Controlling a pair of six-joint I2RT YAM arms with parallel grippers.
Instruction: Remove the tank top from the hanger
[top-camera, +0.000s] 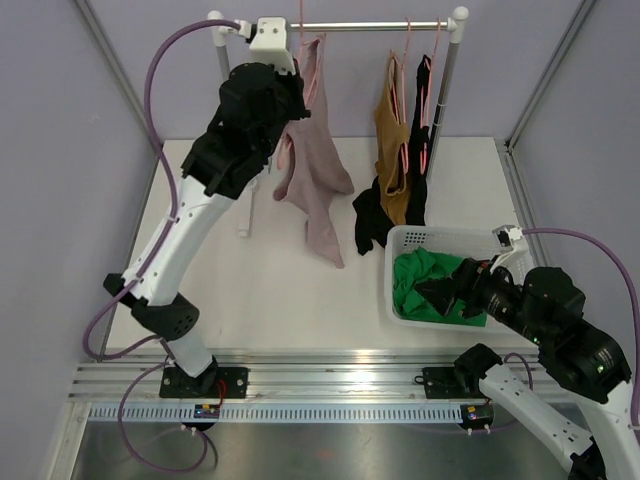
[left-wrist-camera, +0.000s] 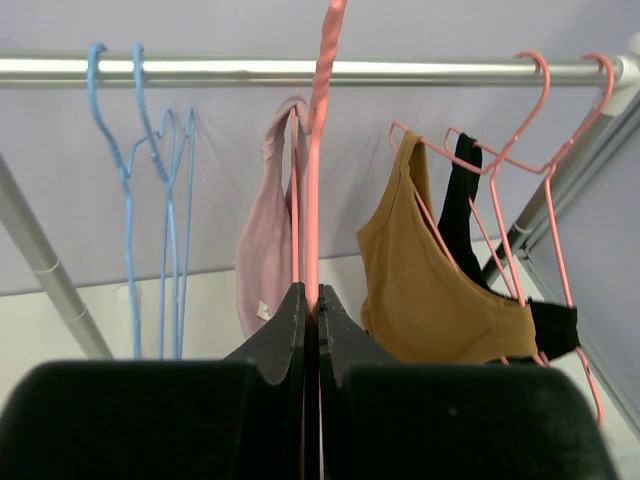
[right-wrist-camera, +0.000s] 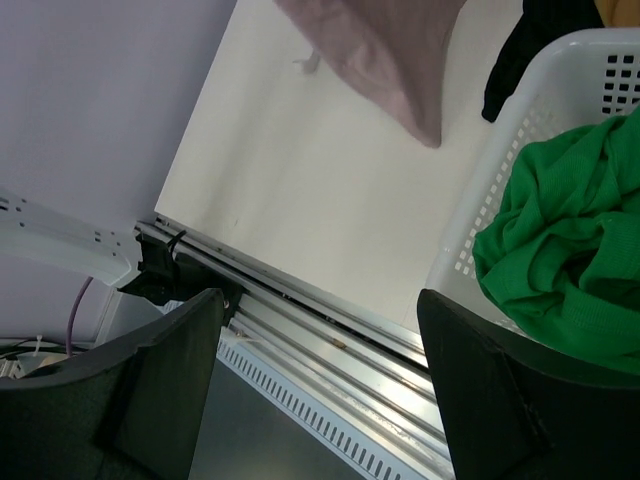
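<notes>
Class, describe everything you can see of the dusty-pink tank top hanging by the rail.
The dusty-pink tank top is thin, soft-looking fabric, hanging limp and bunched from a pink hanger at the rail. A strap loops over the hanger; a small white label shows. Its hem droops to a point over the white table. The left tool is shut on the hanger.

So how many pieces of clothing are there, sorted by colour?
Pink top: 1
Mustard top: 1
Black top: 1
Green cloth, in the basket: 1
Total: 4
</notes>
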